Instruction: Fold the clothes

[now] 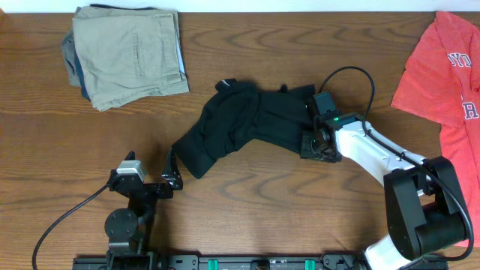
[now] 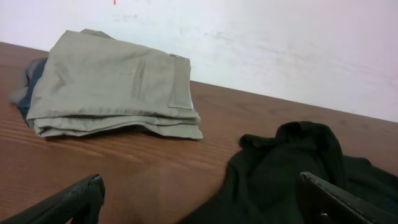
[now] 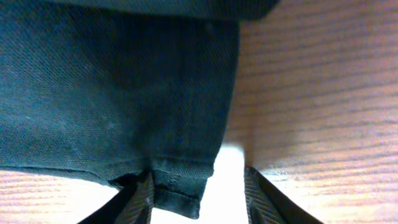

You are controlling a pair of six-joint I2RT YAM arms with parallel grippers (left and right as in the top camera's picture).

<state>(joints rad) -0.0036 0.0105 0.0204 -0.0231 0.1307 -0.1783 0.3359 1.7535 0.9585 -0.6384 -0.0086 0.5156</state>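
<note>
Black garment (image 1: 240, 124): crumpled at the centre of the table (image 1: 300, 217), trailing from 1 o'clock down to 7 o'clock.
Right gripper (image 1: 313, 142): at the garment's 4 o'clock edge; fingers apart, a hemmed corner lying loose between them.
Left gripper (image 1: 173, 172): just beside the garment's 7 o'clock end, spread wide, holding nothing.
Red tee (image 1: 442, 67): flat at 2 o'clock, partly out of view.
Khaki trousers (image 1: 127, 52): folded at 10 o'clock, atop bluish fabric.

Black garment (image 1: 247, 124) crumpled mid-table; red tee (image 1: 450, 67) far right.
</note>
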